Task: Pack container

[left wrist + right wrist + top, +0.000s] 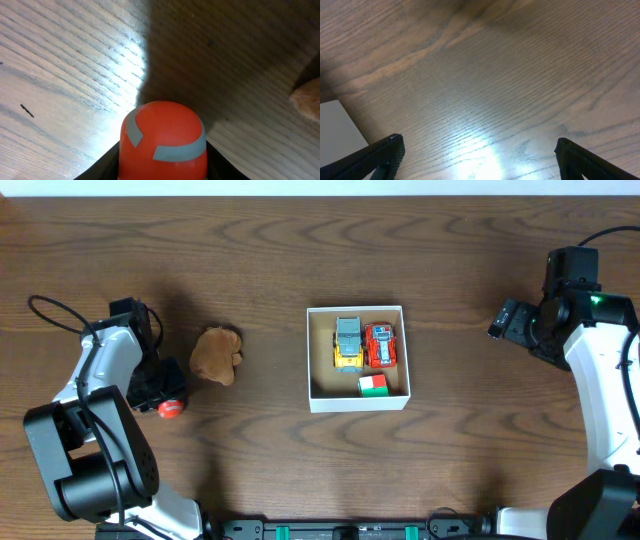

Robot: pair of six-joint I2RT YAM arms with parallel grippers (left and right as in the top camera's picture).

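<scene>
The container (358, 401), a shallow white box with a tan floor, sits mid-table and holds a yellow-grey toy car (348, 342), a red toy car (380, 344) and a red-green block (373, 385). My left gripper (166, 402) is shut on a round orange toy with grey stripes (162, 142), low at the table's left; the toy also shows in the overhead view (171, 409). A brown plush toy (216, 355) lies just right of it, with its edge in the left wrist view (307, 100). My right gripper (477, 157) is open and empty over bare wood at the far right (505, 320).
The table is dark brown wood (260, 260). A corner of the white box shows at the left edge of the right wrist view (335, 132). Cables run beside both arm bases.
</scene>
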